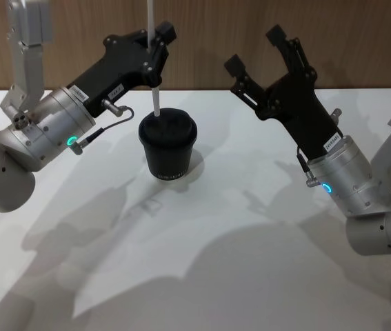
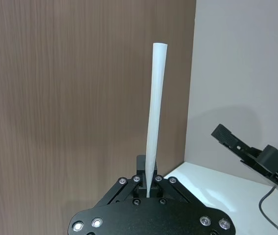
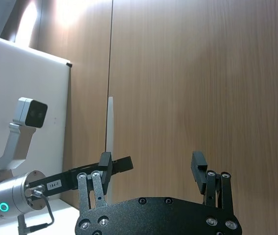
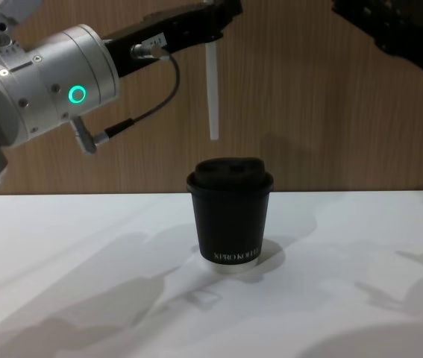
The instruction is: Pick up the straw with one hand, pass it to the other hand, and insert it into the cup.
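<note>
From where I stand, the left gripper (image 1: 156, 49) has its jaws clenched on the straw (image 4: 212, 89), holding it close to upright above the table (image 1: 250, 262), gripped well up its length so a good stretch hangs free below. In the chest view the straw's lower tip hangs clear above the domed lid of the cup (image 4: 230, 216), a little toward the robot's left of the lid's middle, not yet touching. The cup stands upright on the white table between the two arms. Over on the right, the right gripper (image 1: 257, 49) is raised beside and above the cup with its jaws spread wide and nothing in them. To do the insertion well, I'd judge the left arm should first line the tip up over the lid's opening, whose exact spot I can't make out, keep the straw vertical, then lower slowly so the thin tube doesn't buckle or tip the light cup.
</note>
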